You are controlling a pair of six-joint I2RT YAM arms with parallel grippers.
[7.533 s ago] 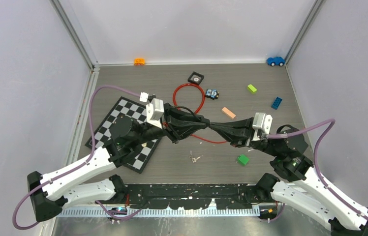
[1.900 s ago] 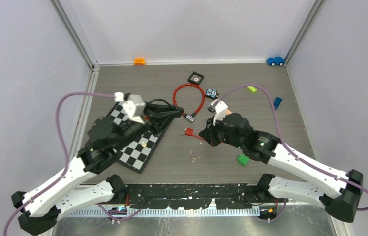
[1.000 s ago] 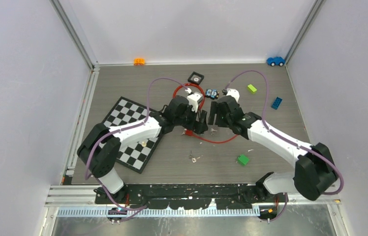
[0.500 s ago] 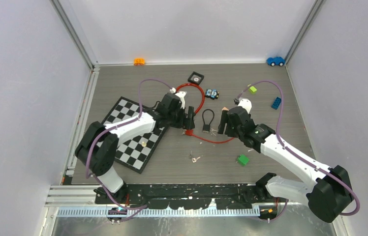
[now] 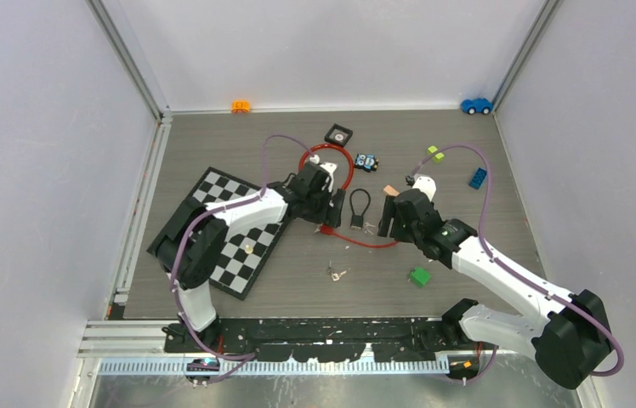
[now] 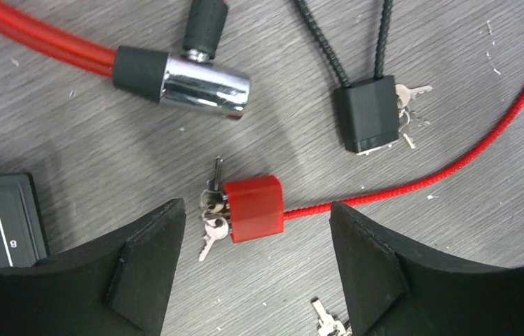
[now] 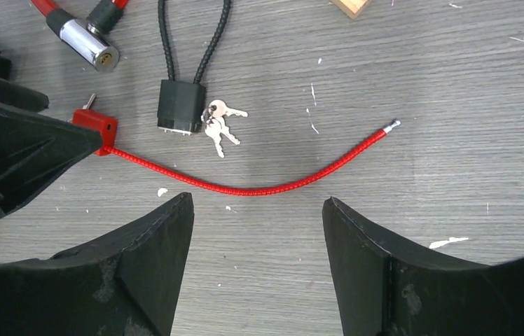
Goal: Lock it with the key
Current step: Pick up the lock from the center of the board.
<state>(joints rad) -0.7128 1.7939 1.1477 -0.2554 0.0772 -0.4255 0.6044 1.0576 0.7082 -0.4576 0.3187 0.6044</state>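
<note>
On the grey table (image 5: 212, 144), the red lock (image 6: 254, 208) lies just before the wide-spread left tool (image 5: 332, 207); its cable before the right tool (image 7: 258, 206).

Black cable lock (image 7: 181, 105) lies flat, looped shut, keys (image 7: 218, 126) beside it.

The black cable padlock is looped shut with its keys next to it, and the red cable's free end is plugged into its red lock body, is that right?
No. The red cable's free end lies loose, apart from the red lock body, as the right wrist view shows. The black cable padlock is looped shut, keys beside it.
</note>
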